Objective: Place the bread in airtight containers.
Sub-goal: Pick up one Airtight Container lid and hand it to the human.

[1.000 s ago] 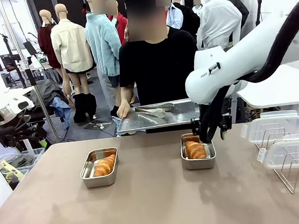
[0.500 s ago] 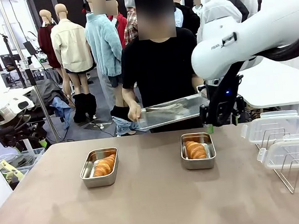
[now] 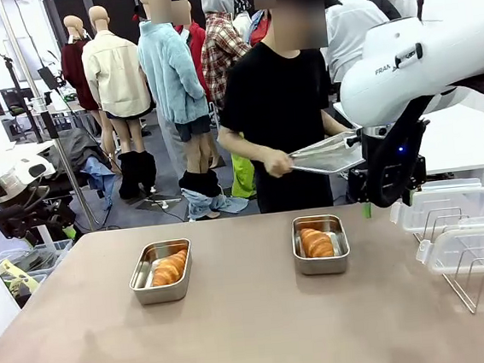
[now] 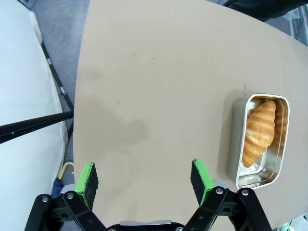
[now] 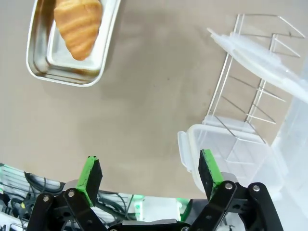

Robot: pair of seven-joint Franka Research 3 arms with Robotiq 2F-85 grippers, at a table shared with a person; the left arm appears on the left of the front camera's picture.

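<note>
Right hand [image 5: 150, 166] hangs open and empty above the table [image 5: 144, 96]; left hand [image 4: 144, 173] gapes too. One croissant [image 3: 170, 267] lies in the 10 o'clock tin [image 3: 161, 294], the other croissant [image 3: 316, 243] in the 1 o'clock tin [image 3: 323, 267]. Tugging a lid [image 5: 240, 154] could topple the rack [image 3: 474, 279] if it snags.

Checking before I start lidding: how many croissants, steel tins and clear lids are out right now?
Croissants: 2
Steel tins: 2
Clear lids: 2
Total: 6
</note>
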